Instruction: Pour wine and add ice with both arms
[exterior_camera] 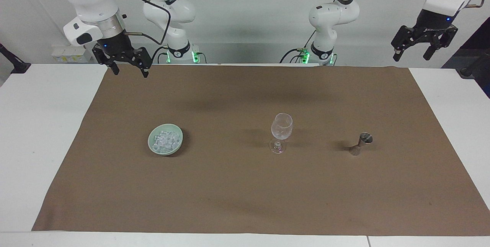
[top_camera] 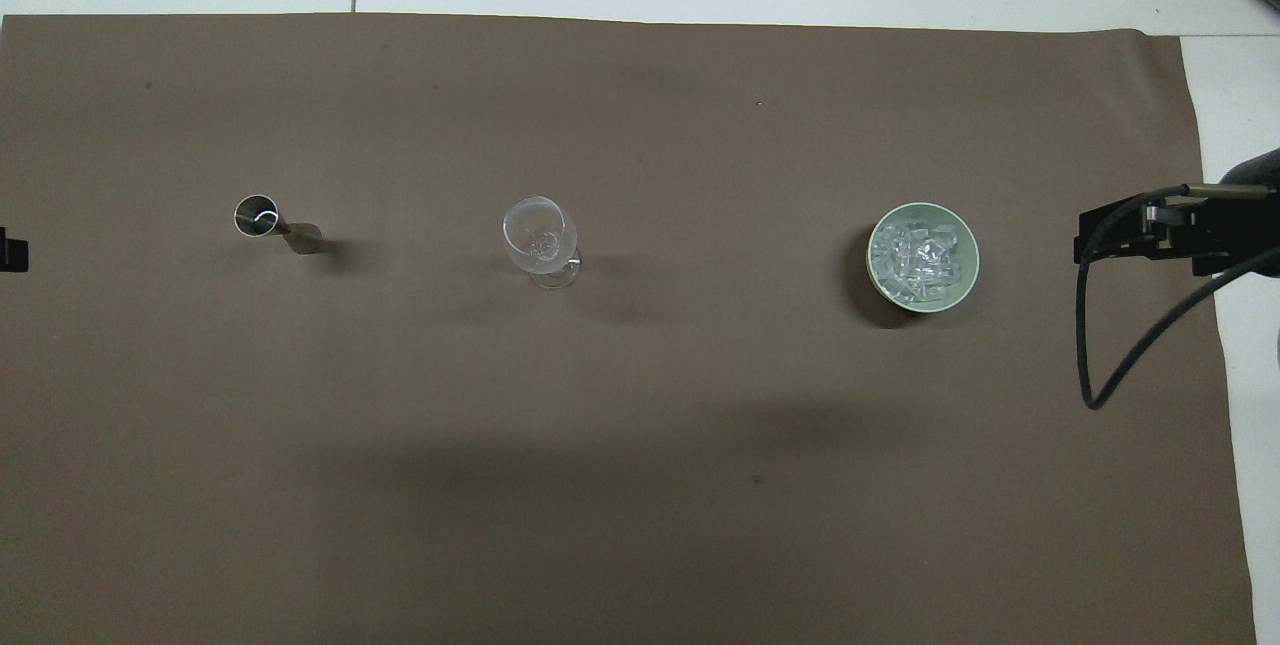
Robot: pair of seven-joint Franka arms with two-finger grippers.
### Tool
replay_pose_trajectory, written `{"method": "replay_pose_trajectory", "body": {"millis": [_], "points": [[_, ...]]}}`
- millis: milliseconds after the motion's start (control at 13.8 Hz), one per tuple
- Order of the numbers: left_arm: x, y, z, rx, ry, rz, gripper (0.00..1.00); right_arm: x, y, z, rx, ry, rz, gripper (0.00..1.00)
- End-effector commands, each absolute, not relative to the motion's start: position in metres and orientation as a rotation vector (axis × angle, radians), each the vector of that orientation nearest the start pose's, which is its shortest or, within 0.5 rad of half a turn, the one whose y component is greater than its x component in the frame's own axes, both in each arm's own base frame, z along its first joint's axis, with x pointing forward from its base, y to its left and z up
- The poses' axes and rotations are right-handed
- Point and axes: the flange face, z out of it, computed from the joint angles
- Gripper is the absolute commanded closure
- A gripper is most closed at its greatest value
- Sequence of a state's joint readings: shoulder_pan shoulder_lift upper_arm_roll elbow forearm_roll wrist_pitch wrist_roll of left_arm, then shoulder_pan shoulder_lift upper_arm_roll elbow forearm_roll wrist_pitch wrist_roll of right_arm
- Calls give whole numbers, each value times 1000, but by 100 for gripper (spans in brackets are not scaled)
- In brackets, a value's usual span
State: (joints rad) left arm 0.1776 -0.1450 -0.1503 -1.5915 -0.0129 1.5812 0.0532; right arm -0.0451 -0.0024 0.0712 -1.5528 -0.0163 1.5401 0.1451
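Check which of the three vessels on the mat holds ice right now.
The pale green bowl, toward the right arm's end, is filled with ice. The stemmed glass and the metal jigger show none.

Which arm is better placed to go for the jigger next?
Left, probably. The left gripper hangs open, empty, over the same end of the table as the jigger. The right gripper, also open, hangs at the other end, by the ice bowl.

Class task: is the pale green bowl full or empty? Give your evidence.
Full. The pale green bowl holds a heap of ice cubes covering its inside, seen in both views.
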Motion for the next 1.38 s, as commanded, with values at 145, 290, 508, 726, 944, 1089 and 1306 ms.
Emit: {"method": "replay_pose_trajectory", "body": {"millis": [145,290,508,726,944,1089,1306], "points": [[509,13,686,-3124,49,-160,0,553,9,633,-3138,157,2,0],[515,24,676,-3123,117,-128,0,553,9,633,-3138,157,2,0],[522,43,666,-3035,389,-80,0,553,9,633,-3138,157,2,0],[519,85,662,-3037,407,-61,0,553,10,633,-3138,154,2,0],[535,86,641,-3048,425,-22,0,553,9,633,-3138,157,2,0],[538,89,632,-3053,416,26,0,553,9,633,-3138,157,2,0],[542,89,630,-3158,329,-12,0,553,9,633,-3138,157,2,0]]}}
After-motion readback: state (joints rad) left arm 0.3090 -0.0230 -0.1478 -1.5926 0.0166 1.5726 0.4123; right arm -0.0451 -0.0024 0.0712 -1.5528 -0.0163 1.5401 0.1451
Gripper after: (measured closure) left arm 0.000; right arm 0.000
